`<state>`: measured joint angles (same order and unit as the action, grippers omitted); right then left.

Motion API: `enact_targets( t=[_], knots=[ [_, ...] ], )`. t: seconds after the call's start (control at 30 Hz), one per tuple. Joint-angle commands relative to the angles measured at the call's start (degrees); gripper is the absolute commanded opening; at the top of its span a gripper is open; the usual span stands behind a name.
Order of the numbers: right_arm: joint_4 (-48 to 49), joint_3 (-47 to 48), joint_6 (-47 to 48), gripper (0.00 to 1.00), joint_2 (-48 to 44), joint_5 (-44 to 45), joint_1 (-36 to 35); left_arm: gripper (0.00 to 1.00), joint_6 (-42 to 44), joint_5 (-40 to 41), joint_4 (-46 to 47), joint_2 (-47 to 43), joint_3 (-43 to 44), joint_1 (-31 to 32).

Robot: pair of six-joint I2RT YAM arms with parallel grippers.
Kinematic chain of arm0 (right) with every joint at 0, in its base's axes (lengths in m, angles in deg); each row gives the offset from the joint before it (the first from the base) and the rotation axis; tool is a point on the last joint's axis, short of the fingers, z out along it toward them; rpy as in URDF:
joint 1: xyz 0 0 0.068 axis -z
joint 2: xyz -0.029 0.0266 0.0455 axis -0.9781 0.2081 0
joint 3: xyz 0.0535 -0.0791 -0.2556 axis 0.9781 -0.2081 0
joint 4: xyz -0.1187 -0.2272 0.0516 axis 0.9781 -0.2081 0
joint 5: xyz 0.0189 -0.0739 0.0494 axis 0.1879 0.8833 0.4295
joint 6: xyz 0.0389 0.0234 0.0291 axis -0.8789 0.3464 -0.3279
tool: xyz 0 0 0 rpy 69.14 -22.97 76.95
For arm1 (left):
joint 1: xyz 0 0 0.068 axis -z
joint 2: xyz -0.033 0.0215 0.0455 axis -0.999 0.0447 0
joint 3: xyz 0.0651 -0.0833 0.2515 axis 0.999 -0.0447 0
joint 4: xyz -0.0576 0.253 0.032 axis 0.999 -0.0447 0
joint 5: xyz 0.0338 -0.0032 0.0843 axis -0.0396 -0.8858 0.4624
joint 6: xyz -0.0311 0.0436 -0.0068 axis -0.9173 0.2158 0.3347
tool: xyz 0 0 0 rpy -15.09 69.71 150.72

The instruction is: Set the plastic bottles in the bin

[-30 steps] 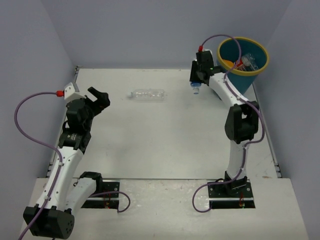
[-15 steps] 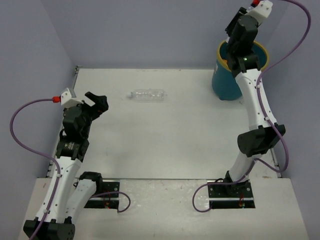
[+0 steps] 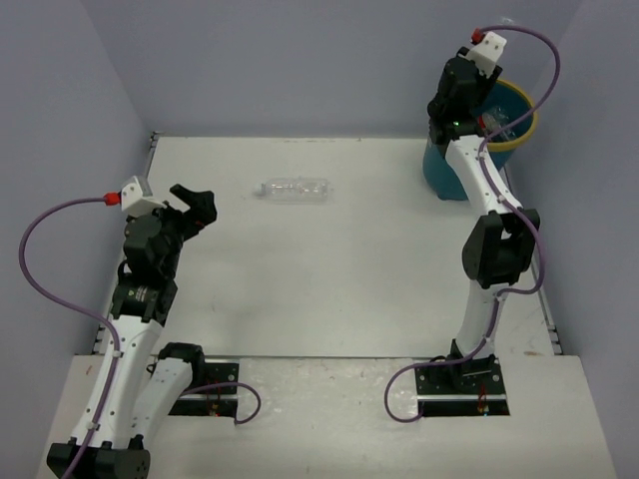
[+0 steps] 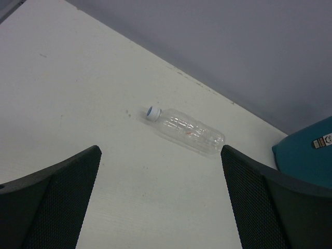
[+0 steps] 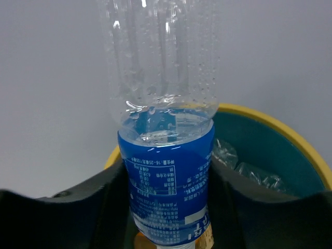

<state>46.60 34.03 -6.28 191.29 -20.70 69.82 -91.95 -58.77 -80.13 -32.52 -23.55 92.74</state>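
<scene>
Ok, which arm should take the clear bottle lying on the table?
Left. Its open tool faces the clear bottle, with only bare table between them. The right tool is up over the bin, gripping the blue-labelled bottle.

A clear bottle [image 3: 295, 190] lies sideways, well apart from the teal bin [image 3: 526, 122]; a blue-labelled bottle [image 5: 166, 176] hangs above it.

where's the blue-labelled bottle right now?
In the right wrist view the blue-labelled bottle is between the fingers of the right gripper, just above the yellow rim of the bin, at the far right corner of the table.
</scene>
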Motion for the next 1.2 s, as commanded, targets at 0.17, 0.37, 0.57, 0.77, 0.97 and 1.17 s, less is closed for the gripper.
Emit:
enact_targets(
  t=[0.17, 0.37, 0.57, 0.77, 0.97, 1.17],
  knots=[
    [-2.59, -6.19, -6.45, 0.99, -6.68, -3.25, 1.93, 1.0, 0.98, 0.54, 0.9, 1.03, -0.14, -0.38],
    [-6.1, -10.27, -7.3, 0.99, -14.82, -26.68, 1.63, 1.0, 0.75, -0.23, 1.42, 1.1, -0.67, -0.38],
    [-6.42, -18.12, 3.06, 0.99, -23.24, -61.64, -0.62, 1.0, 1.77, -2.11, 3.12, 1.37, -2.1, -0.38],
    [-32.84, -10.46, 33.68, 0.99, -15.68, -77.85, -9.97, 1.0, 2.32, -2.78, 4.31, 2.16, -3.18, -0.38],
    [-40.19, -2.11, 39.12, 0.99, -4.17, -71.04, -16.59, 1.0, 3.28, -3.66, 5.44, 4.41, -2.92, -0.38],
    [-38.8, 1.89, 40.81, 0.99, 4.75, -67.63, -19.81, 1.0, 4.71, -3.09, 5.26, 6.4, -2.09, -0.38]
  ],
)
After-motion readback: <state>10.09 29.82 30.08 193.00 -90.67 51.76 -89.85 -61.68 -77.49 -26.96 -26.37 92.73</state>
